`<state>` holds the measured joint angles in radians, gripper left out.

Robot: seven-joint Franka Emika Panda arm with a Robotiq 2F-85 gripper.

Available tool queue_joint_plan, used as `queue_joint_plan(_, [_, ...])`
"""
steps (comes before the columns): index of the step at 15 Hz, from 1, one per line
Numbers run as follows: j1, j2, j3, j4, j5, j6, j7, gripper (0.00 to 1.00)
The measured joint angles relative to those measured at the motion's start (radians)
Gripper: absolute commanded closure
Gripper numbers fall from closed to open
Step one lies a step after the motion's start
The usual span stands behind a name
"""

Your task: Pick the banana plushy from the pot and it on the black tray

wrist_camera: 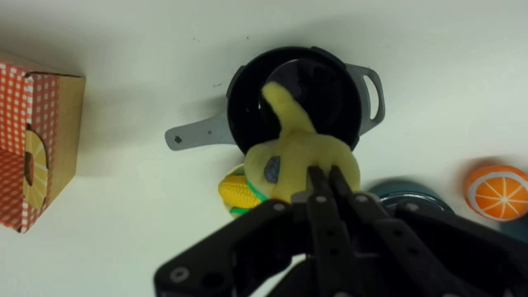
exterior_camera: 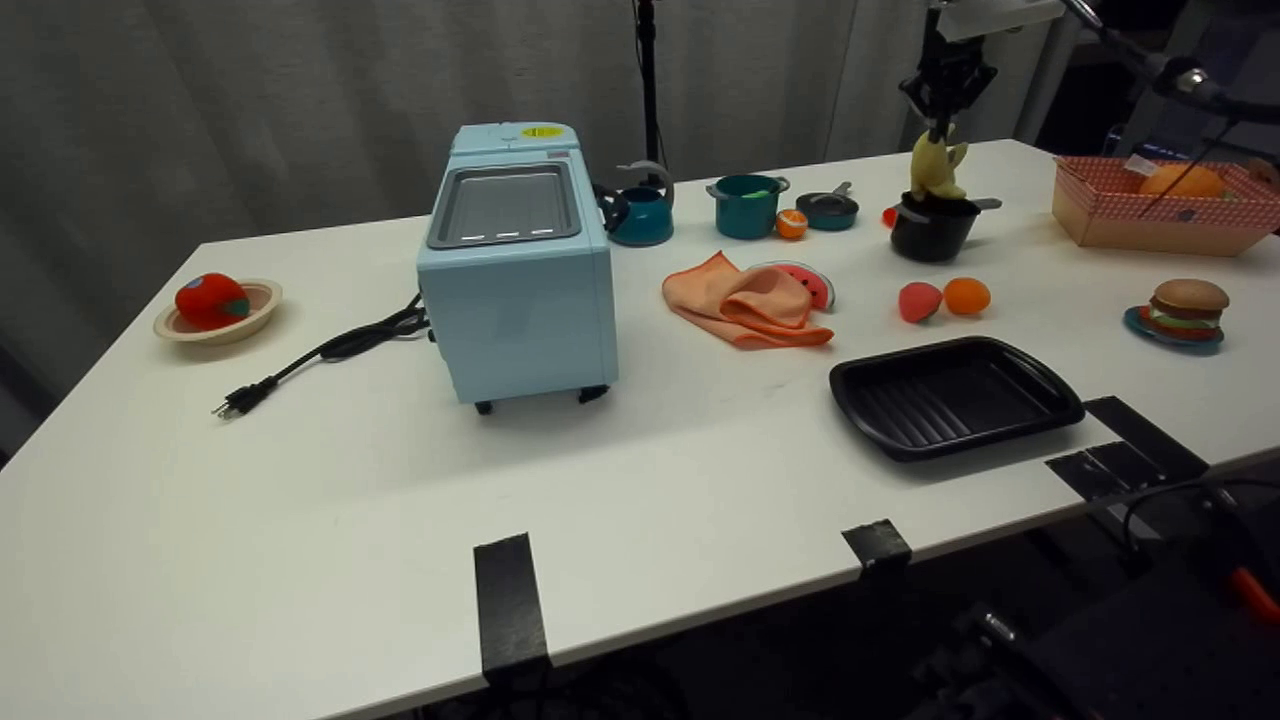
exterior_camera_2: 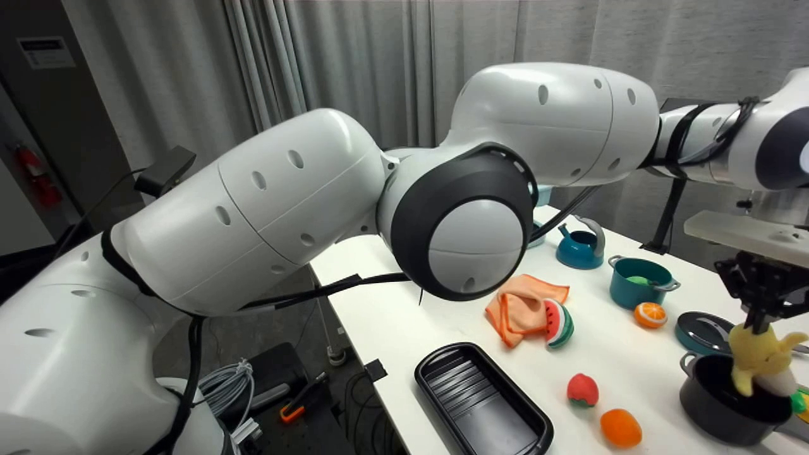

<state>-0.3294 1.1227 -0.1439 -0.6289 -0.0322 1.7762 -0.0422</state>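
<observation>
Pincer [wrist_camera: 325, 169]: clamps banana plushy [exterior_camera_2: 756, 354] at mouth of pot [exterior_camera: 928, 238]. Black tray [exterior_camera: 985, 392]: lies at six o'clock from pot in an exterior view.

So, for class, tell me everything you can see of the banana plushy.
The banana plushy looks soft and fabric-like, pale yellow, with narrow flaps and a paler part bearing a dark grey patch. The gripper pinches it near its top, and it hangs at the mouth of the black pot, one flap pointing down. Whether it touches the pot is unclear.
</observation>
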Motion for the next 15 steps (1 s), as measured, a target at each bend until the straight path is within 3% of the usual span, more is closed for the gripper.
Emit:
queue_joint_plan(9, [0.072, -0.115, 0.055, -0.035, 0.001, 0.047, -0.128, 0.99])
queue_joint_plan(15, [0.114, -0.224, 0.103, -0.248, -0.001, 0.054, -0.258, 0.99])
